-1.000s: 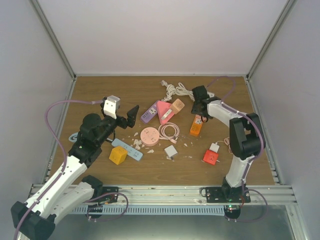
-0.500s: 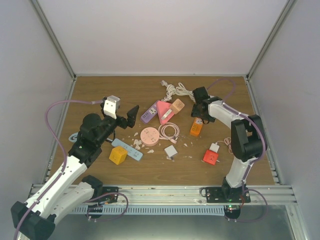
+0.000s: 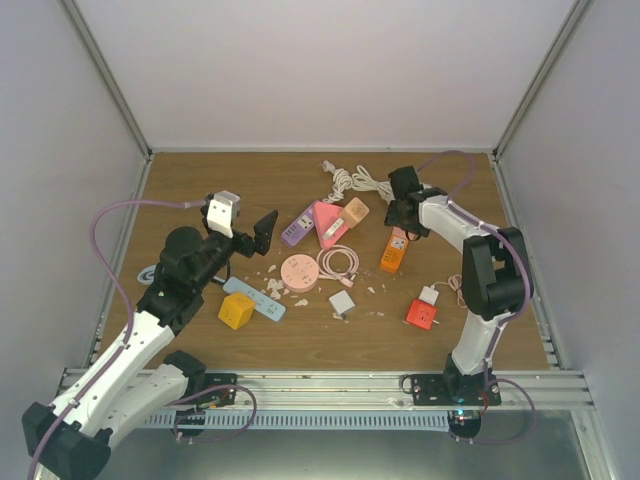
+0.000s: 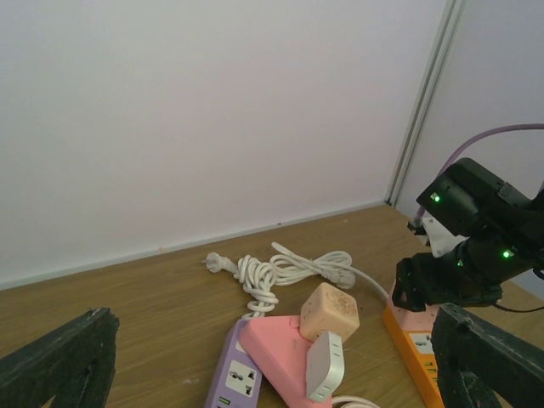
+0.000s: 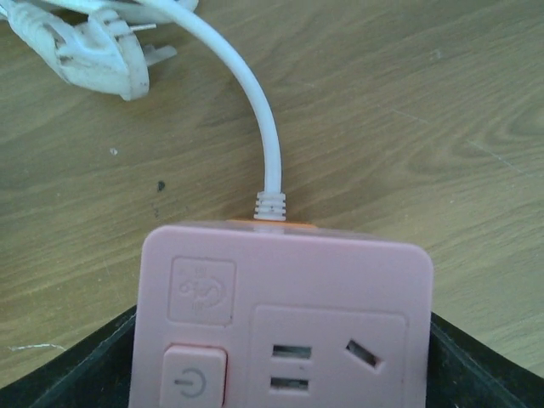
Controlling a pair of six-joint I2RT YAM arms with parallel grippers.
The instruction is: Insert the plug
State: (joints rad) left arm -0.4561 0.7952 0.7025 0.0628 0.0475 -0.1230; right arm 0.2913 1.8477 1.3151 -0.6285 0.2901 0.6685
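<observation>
Worktop [image 3: 200, 180] of wood seen from above, walled on the left, far and right sides, with a metal rail along the near edge. Clutter bunched mid-board; bare wood open along the far wall and both side edges. Left fingers [image 3: 267, 226] held above the board and spread wide, gripping nothing, near a purple power strip [image 3: 297, 228]. Right fingers [image 3: 396, 222] down at the far end of the orange power strip [image 3: 392, 252]; small label there too tiny to read. White plug [image 3: 328, 168] lying loose at the left end of a coiled white cord [image 3: 360, 183], near the far wall, apart from both arms.

Left wrist view: both fingers cropped at the lower corners, far apart, nothing between. Plug and coil flat on the wood beyond a pink wedge [image 4: 272, 357] and a peach cube [image 4: 329, 312]; purple strip cut off by the lower edge.

Right wrist view: a separate pink power strip's face filling the lower frame, cropped below; power symbol on the button, embossed square logo unreadable. Dark fingers flanking both sides, partly apart; impossible to tell whether pressing on the strip.
</observation>
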